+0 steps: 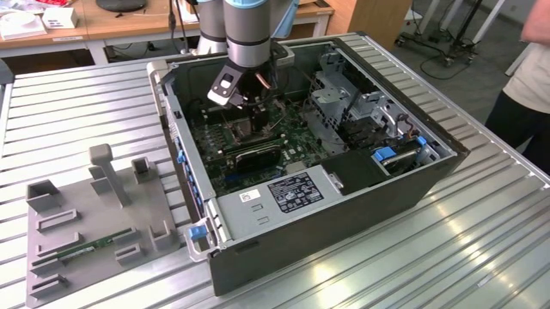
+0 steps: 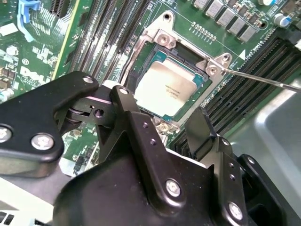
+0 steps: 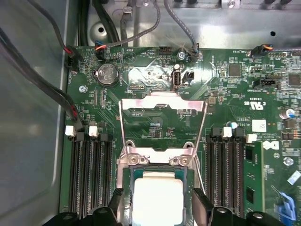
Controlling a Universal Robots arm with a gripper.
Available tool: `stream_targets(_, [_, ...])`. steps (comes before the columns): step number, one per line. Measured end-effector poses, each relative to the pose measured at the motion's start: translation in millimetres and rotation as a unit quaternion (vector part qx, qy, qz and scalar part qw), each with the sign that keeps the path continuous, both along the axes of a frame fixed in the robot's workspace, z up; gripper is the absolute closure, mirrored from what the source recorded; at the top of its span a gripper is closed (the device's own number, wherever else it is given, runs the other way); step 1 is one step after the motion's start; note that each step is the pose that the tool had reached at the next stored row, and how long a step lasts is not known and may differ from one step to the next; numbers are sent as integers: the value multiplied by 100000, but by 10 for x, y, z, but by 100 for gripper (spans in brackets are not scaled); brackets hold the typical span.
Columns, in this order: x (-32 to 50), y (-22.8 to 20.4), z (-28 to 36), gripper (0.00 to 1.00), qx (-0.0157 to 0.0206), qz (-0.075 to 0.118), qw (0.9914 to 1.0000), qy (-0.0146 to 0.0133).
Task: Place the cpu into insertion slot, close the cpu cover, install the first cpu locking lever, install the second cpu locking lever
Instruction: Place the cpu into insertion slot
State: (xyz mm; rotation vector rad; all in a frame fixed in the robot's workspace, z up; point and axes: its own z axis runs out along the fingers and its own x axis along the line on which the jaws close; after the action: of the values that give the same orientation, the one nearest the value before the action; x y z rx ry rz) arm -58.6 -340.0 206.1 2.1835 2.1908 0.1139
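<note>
The cpu (image 2: 170,87) lies flat in the insertion slot (image 2: 162,37), silvery top up, on the green board inside the open computer case (image 1: 344,212). My gripper (image 2: 162,113) hangs low over it, open, with one black finger (image 2: 124,101) off either side of the chip and small gaps showing. In the first wrist view the cpu (image 3: 159,197) sits between the fingertips (image 3: 200,200). The cpu cover (image 3: 162,101) stands swung back on its hinge beyond the slot. A thin locking lever (image 2: 263,81) sticks out unlatched. In the exterior view the gripper (image 1: 245,114) is deep in the case.
Long black memory slots (image 3: 91,174) flank the socket on both sides. Cables (image 3: 70,108) run along the case wall. A power supply (image 1: 284,190) fills the near end of the case. A grey fixture (image 1: 86,219) with a green memory stick (image 1: 86,248) sits beside it. A person (image 1: 529,84) stands at the exterior view's right.
</note>
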Motion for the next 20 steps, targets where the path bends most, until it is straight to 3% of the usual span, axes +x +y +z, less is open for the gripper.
stream_targets(14, [0,0,215,33,-2,-1,100000,1])
stream_targets(20, [0,0,223,33,1,1,100000,-1])
